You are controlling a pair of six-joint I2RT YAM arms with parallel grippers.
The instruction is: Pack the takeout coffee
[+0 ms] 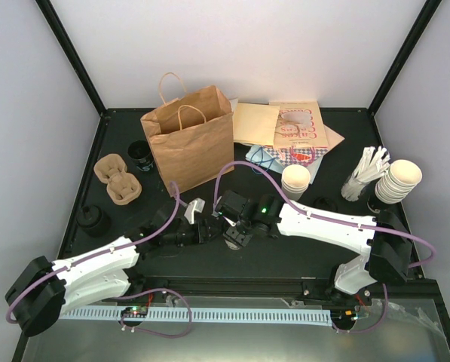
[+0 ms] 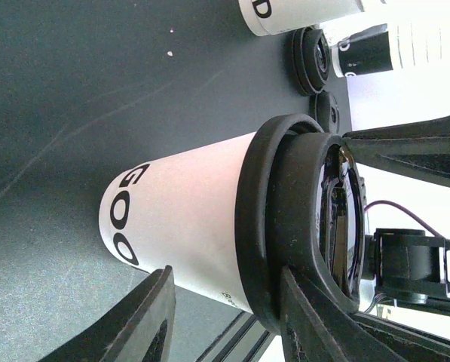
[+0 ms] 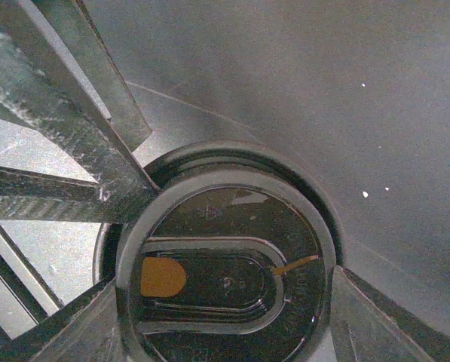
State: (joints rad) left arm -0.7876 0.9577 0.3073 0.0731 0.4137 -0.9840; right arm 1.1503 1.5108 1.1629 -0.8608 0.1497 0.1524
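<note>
The takeout coffee [image 1: 234, 235] is a cream-white cup with black lettering and a black lid. It stands on the dark table between both grippers. In the left wrist view the cup [image 2: 187, 219] lies sideways in the picture, lid to the right. My left gripper [image 2: 225, 275] is open beside it, and one finger [image 2: 307, 317] touches the lid's rim. In the right wrist view I look down on the lid [image 3: 225, 271]. My right gripper [image 3: 225, 283] is closed on the lid's rim from both sides. Both grippers show in the top view, left [image 1: 208, 226] and right [image 1: 238, 226].
A brown paper bag [image 1: 188, 147] stands open behind the grippers. A pulp cup carrier [image 1: 119, 179] and loose black lids [image 1: 95, 219] lie at the left. Cup stacks [image 1: 296, 179] [image 1: 402, 179], stirrers [image 1: 364, 172] and paper sleeves [image 1: 289, 128] are at the back right.
</note>
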